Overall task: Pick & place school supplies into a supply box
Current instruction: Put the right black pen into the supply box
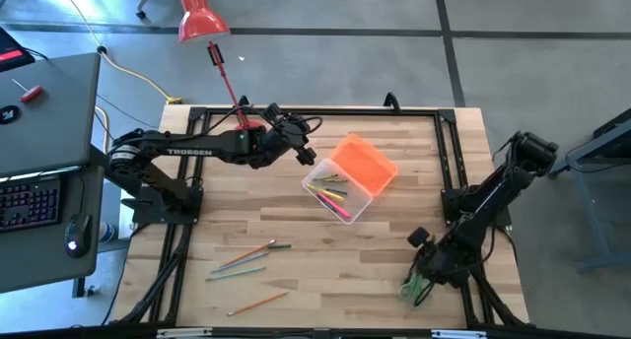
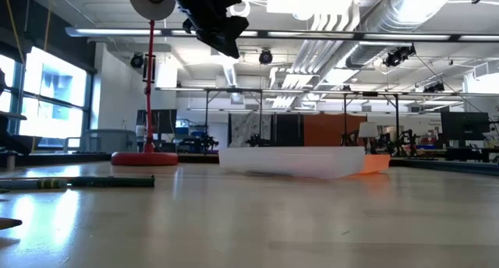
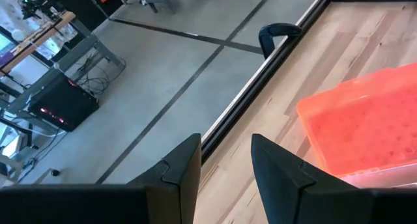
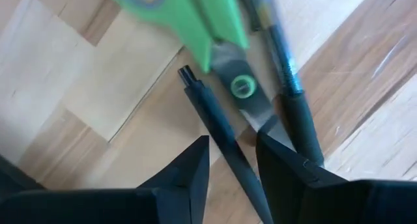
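The supply box point(image 1: 340, 197) sits near the middle of the worktop point(image 1: 325, 270), a little toward the far edge. It is a clear plastic tray with its orange lid point(image 1: 363, 164) swung open on the far right side. Inside lie several pens and pencils point(image 1: 332, 195), pink, yellow and green among them.

More pencils point(image 1: 248, 259) lie loose on the wood toward the near left corner, with one orange pencil point(image 1: 258, 302) close to the near edge. Green-handled scissors point(image 4: 195, 25) and two dark pens point(image 4: 225, 136) lie at the near right corner.

The left gripper point(image 1: 304, 154) hangs in the air just left of the box, near the far edge, its fingers apart and holding nothing. The right gripper point(image 4: 233, 162) is low over the scissors and dark pens at the near right corner, fingers apart with one dark pen lying between them; no grip shows.

A red desk lamp point(image 1: 202, 24) stands at the far left edge. Left of the worktop is a grey desk point(image 1: 44, 112) with a keyboard point(image 1: 28, 201) and mouse point(image 1: 75, 245). Beyond lies a grey floor point(image 1: 394, 43).
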Robot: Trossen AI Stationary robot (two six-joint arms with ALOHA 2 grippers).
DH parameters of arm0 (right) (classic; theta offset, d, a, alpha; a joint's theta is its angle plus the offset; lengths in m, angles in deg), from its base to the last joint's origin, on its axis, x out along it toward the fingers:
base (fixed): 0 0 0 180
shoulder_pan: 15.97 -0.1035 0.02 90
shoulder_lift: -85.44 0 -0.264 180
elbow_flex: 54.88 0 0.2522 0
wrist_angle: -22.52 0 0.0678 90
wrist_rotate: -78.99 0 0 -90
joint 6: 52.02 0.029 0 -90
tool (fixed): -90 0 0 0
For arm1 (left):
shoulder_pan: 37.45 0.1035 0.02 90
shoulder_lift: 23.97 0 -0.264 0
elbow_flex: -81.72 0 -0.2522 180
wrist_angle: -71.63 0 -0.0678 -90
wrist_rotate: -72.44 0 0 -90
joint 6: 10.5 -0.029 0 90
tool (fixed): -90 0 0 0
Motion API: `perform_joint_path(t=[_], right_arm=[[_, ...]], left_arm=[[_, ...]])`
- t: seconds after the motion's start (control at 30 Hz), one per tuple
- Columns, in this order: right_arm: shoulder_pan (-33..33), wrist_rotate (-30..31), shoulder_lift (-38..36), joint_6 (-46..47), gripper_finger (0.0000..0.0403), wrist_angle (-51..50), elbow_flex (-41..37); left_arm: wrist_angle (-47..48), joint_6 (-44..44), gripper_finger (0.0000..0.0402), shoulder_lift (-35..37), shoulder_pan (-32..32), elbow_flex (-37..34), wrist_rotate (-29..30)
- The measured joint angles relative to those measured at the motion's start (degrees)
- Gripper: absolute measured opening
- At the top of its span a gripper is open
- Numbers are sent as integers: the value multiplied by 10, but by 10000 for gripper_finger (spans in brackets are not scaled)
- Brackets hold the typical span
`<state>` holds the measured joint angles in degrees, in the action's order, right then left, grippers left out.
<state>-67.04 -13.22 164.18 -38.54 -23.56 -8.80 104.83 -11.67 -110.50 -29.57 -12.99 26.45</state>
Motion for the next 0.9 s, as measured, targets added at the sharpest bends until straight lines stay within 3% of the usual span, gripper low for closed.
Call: perform_joint_path(t=[0.33,0.6,0.7,0.9], right_arm=[[0,20,-3,-34,105,62,-37],[1,24,-1,-32,24,71,-36],[3,31,2,-52,9,68,-15],[53,68,0,-104,25,38,70]], left_arm=[[0,0,166,0,0,0,0],[0,0,166,0,0,0,0],[0,0,166,0,0,0,0],[-5,0,166,0,0,0,-1]])
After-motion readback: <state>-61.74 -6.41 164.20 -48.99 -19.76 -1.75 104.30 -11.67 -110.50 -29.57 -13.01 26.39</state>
